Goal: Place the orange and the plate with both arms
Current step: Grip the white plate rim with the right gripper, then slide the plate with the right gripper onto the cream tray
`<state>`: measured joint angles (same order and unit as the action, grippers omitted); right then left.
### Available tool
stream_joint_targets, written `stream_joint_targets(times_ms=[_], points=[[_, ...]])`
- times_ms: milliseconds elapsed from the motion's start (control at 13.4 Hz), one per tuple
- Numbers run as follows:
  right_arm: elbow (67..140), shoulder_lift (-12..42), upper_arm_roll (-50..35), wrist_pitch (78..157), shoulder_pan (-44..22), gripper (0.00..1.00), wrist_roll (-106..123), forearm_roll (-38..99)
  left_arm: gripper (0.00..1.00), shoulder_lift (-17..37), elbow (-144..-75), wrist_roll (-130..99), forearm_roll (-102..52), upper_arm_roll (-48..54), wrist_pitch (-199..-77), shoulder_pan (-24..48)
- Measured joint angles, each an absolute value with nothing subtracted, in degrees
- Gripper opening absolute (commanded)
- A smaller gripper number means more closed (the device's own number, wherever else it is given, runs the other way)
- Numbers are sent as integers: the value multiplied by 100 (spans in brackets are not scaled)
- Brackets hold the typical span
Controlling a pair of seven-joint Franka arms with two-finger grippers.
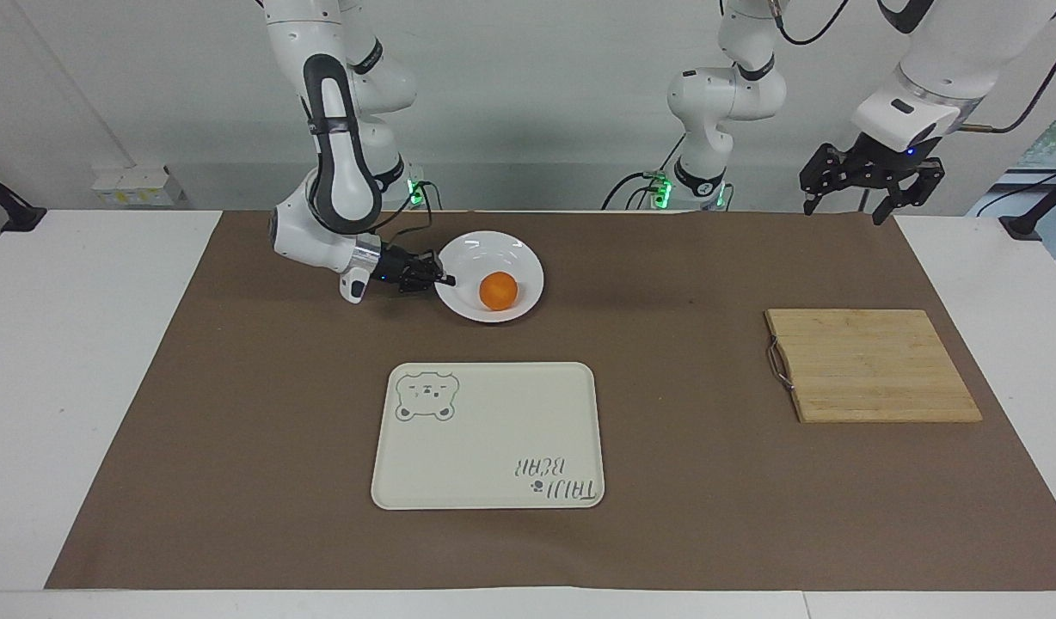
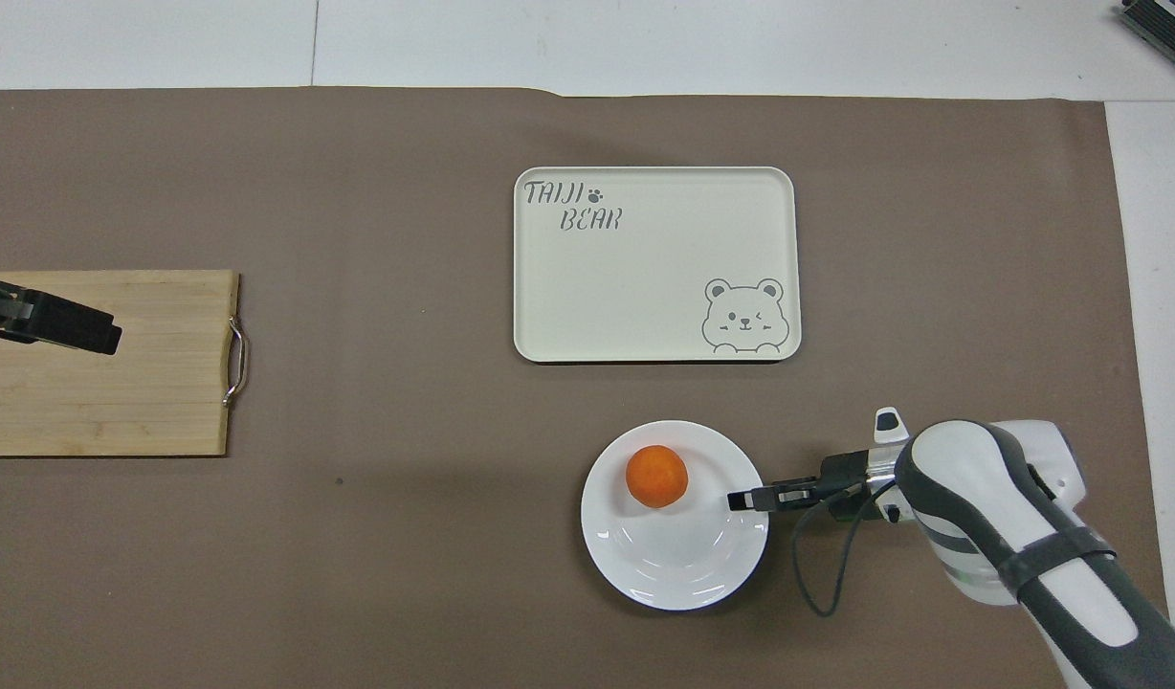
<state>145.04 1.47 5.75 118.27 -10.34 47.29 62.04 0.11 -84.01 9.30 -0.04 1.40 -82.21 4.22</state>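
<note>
Overhead view showed the right gripper [image 2: 741, 499] clenched on the plate [image 2: 674, 565] rim, the orange [image 2: 656, 476] inside, near the tray [image 2: 645, 287]; the left gripper [image 1: 846, 205] waited, released.

Glossy white plate [image 2: 678, 574] — matt brown paper mat [image 2: 358, 536] — wooden board [image 2: 99, 402].

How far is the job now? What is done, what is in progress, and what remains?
Done: the orange lies in the plate. In hand: the right gripper is shut on the plate's rim at the right arm's end; the plate sits nearer to the robots than the tray. Left: probably carrying the plate to the tray. The left gripper waits, jaws open, near the board.
</note>
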Motion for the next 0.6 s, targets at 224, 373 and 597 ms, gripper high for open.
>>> stream_joint_targets(times_ms=[224, 373, 597], points=[[14312, 167, 575, 11807, -1034, 0, 4940, 6203, 100, 9, -8401, 930, -4, 172, -8230, 425], [14128, 189, 576, 11744, -1033, 0, 4941, 6203, 100, 8, -8399, 930, -4, 179, -8236, 425], [13790, 321, 582, 11705, -1029, 0, 4862, 6203, 100, 8, -8397, 930, -4, 180, -8266, 425]])
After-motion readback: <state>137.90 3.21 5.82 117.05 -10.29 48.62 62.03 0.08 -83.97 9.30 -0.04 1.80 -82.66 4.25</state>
